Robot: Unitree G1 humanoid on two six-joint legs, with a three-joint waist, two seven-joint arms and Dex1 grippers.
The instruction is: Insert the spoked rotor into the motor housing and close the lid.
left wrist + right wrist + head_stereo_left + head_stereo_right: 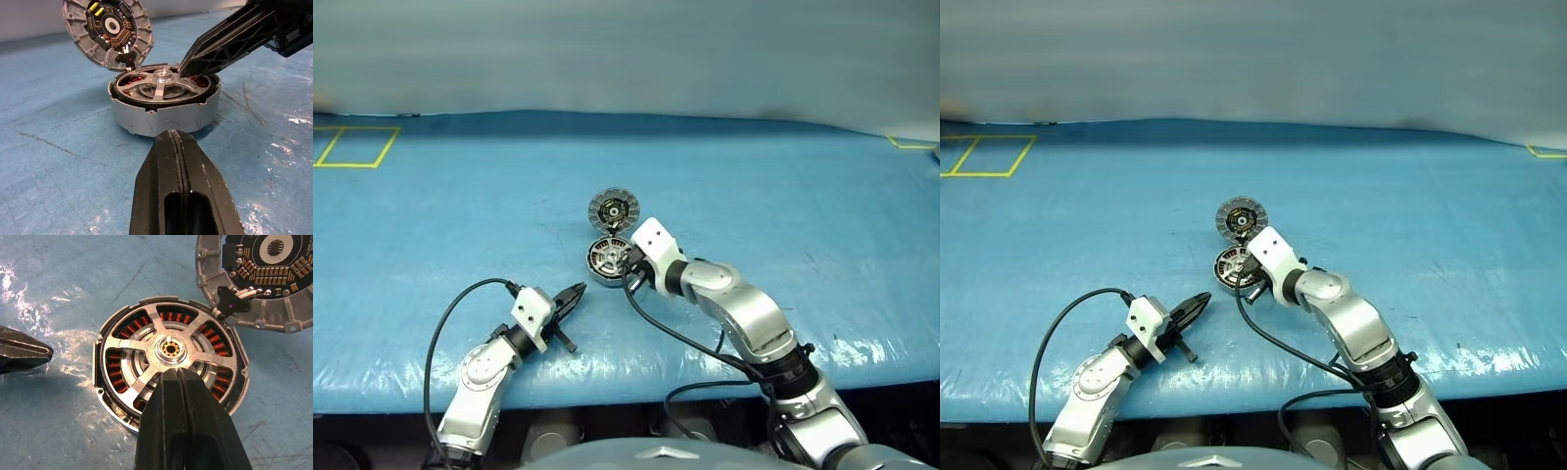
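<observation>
Covering the whole work area, the blue plastic-sheeted table lies bare all round the parts, its front edge close below both arms, so there is open room on every side. At its middle stands the round silver motor housing, with the spoked metal rotor already seated inside it, copper windings showing between the spokes. Just behind, the ribbed grey lid leans open, touching the housing's far rim where a short wire joins them. Insertion looks done; closing the lid is the step in hand. The right gripper hangs over the rotor with its black fingers pressed together, pinching nothing. The left gripper, likewise pressed together and empty, rests near the housing's front. Next, the right gripper must likely reach behind the lid and tip it forward onto the housing.
</observation>
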